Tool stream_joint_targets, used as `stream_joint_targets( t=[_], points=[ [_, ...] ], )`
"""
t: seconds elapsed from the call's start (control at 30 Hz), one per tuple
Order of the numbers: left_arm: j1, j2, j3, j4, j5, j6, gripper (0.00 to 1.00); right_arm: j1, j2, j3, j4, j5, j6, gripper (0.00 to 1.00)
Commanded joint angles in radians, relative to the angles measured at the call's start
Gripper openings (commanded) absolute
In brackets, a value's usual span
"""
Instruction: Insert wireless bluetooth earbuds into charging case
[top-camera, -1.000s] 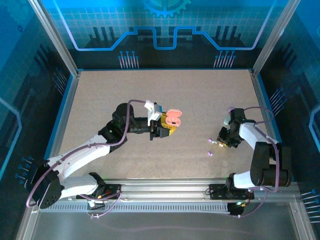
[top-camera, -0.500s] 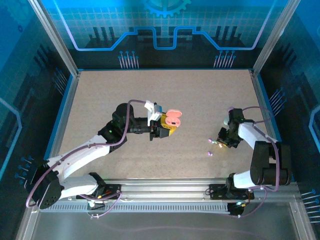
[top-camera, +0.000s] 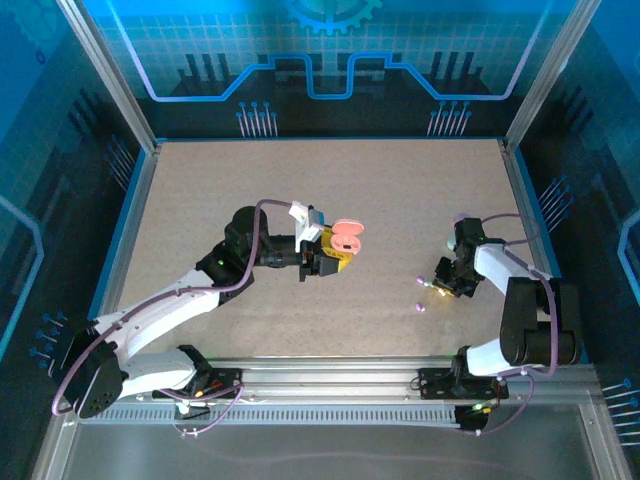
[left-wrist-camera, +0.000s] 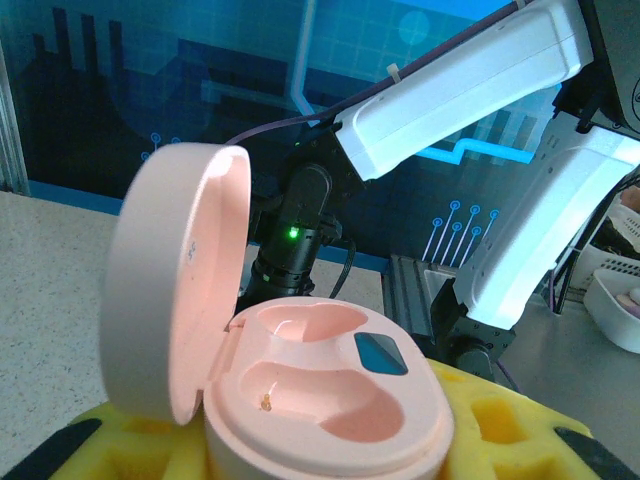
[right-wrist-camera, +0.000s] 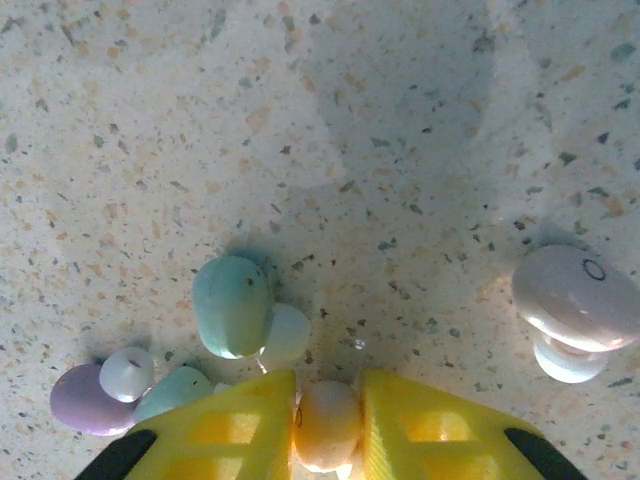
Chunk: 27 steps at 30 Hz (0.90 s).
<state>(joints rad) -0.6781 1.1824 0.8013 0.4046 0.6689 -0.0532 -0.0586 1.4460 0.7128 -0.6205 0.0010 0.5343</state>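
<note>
Right gripper (right-wrist-camera: 327, 392): a peach-pink earbud (right-wrist-camera: 327, 428), rounded, is being pinched between its yellow fingers on the speckled table (right-wrist-camera: 400, 120); the bud's long axis cannot be told.

Left gripper (top-camera: 325, 256): the pink charging case (left-wrist-camera: 330, 400) is being gripped, wells being presented upward and empty, lid (left-wrist-camera: 175, 290) being held upright.

A teal earbud (right-wrist-camera: 232, 305) is lying just beside the right gripper, lengthwise away from it.
</note>
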Motion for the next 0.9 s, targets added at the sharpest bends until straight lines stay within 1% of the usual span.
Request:
stream_joint_targets(
  t=[0.0, 0.07, 0.3, 0.43, 0.53, 0.63, 0.87],
  points=[
    [0.004, -0.020, 0.027, 0.007, 0.008, 0.003, 0.25, 0.015, 0.010, 0.013, -0.024, 0.016, 0.012, 0.21],
    [0.003, -0.020, 0.027, 0.007, 0.006, 0.003, 0.25, 0.018, 0.000, 0.014, -0.028, 0.016, 0.011, 0.19],
    [0.005, -0.023, 0.027, 0.007, -0.003, 0.004, 0.25, 0.071, -0.097, 0.026, -0.054, 0.024, 0.048, 0.19],
    [0.005, -0.030, 0.021, 0.000, -0.020, 0.009, 0.25, 0.127, -0.142, 0.064, -0.071, 0.011, 0.044, 0.20],
    [0.005, -0.034, 0.020, -0.003, -0.032, 0.011, 0.26, 0.198, -0.152, 0.098, -0.039, -0.025, 0.006, 0.20],
    [0.005, -0.045, 0.017, 0.000, -0.049, 0.011, 0.26, 0.277, -0.078, 0.153, -0.033, -0.054, -0.030, 0.19],
    [0.007, -0.099, -0.007, -0.020, -0.119, 0.036, 0.26, 0.435, 0.177, 0.292, -0.067, -0.053, -0.082, 0.20]
  ],
)
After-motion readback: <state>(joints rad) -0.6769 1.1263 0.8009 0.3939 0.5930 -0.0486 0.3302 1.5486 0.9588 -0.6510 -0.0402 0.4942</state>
